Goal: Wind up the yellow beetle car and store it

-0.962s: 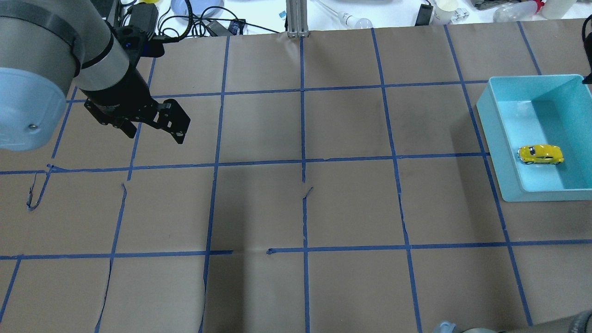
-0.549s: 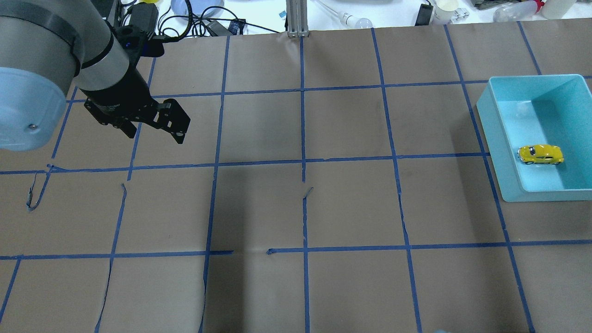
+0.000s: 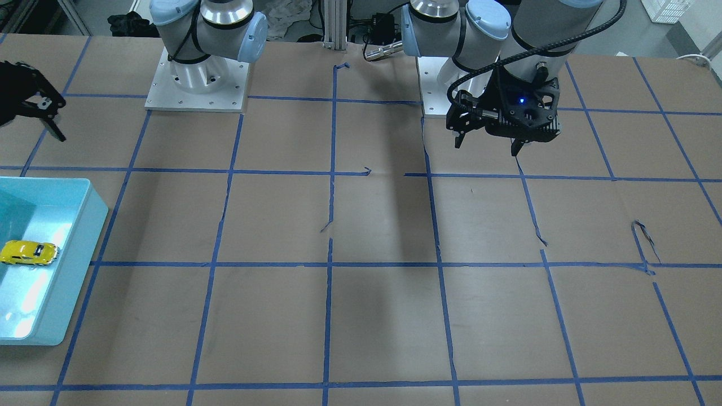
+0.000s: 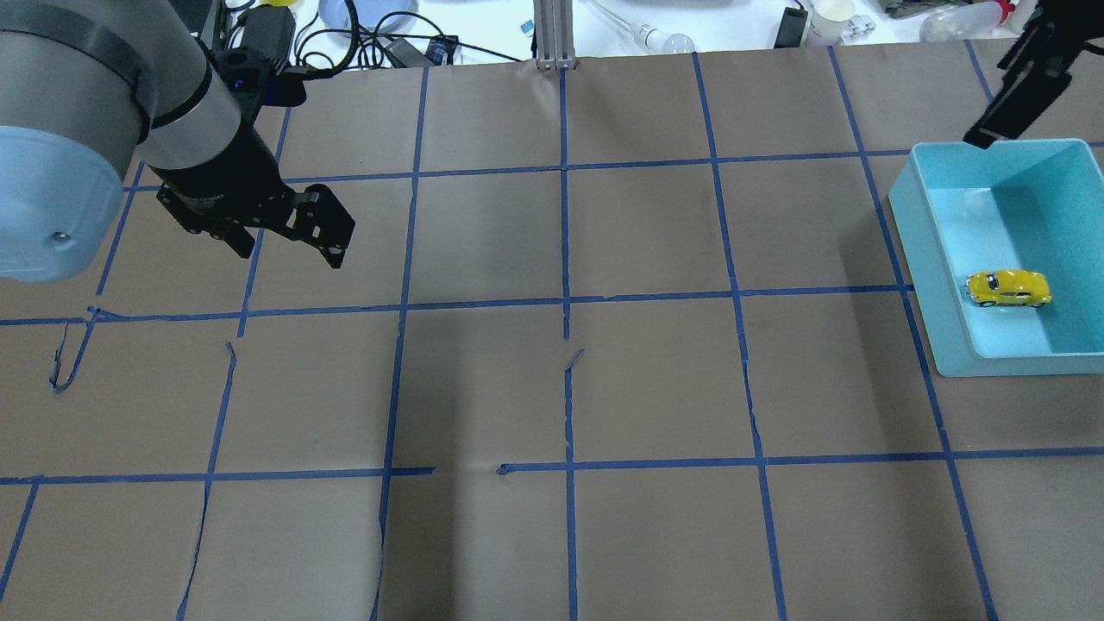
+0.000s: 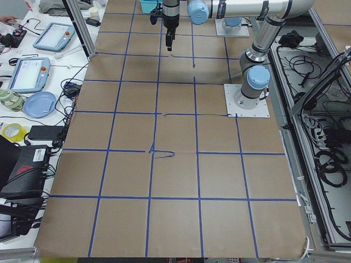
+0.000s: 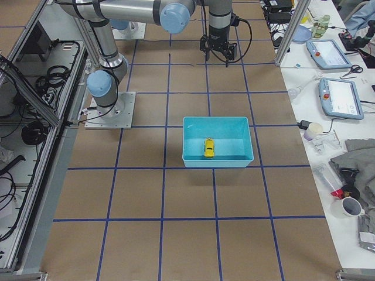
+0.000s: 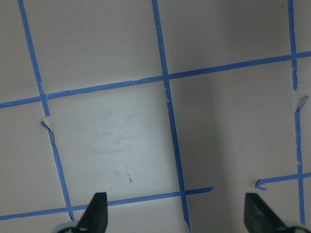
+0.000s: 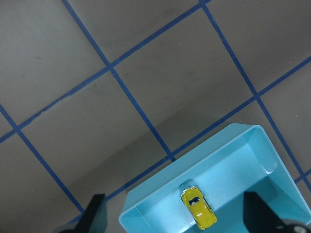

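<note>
- Tabletop: it is covered in brown paper and marked into squares with blue tape. The tape is torn or lifted in several places on the near half.
- Teal bin: it stands at the robot's right end of the tabletop, with its open side up.
- Yellow beetle car: it sits on its wheels on the floor of the bin, in the nearer half. It lies close to the wall that faces the middle of the tabletop, and nothing grips it. The right wrist view shows it from above, just inside that wall.
- Left gripper: it hangs above the tabletop at the robot's left, well apart from the bin. The jaws are spread and hold nothing; the left wrist view shows only bare paper and tape between them.
- Right gripper: it is raised high beyond the far corner of the bin, clear of the rim. The jaws are released and empty, and the car is well below them.
- Beyond the far edge: cables and a light bulb lie on a white surface.
</note>
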You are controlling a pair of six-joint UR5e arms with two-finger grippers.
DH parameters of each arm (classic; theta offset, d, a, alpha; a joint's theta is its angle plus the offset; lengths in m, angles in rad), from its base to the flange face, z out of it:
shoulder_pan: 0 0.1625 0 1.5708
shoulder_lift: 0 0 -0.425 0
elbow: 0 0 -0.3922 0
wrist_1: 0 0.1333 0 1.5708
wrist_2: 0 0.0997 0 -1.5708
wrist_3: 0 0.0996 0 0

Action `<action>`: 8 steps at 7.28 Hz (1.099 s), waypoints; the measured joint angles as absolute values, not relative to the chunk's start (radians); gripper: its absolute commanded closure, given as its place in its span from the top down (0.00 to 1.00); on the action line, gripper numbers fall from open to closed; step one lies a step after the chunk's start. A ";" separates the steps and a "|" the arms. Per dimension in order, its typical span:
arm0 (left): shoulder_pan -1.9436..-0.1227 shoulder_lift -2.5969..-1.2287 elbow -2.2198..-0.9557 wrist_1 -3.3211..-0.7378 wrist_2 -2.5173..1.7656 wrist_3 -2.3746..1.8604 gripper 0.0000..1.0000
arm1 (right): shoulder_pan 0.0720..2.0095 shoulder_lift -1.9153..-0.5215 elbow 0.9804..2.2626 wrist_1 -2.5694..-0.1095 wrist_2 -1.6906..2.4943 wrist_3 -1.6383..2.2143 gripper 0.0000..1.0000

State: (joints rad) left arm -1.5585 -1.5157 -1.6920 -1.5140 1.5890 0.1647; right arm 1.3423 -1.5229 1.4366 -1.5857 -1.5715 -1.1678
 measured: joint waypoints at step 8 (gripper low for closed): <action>-1.559 -1.517 -1.692 -1.514 1.589 0.165 1.00 | 1.574 -1.507 1.433 -1.609 -1.572 -0.266 1.00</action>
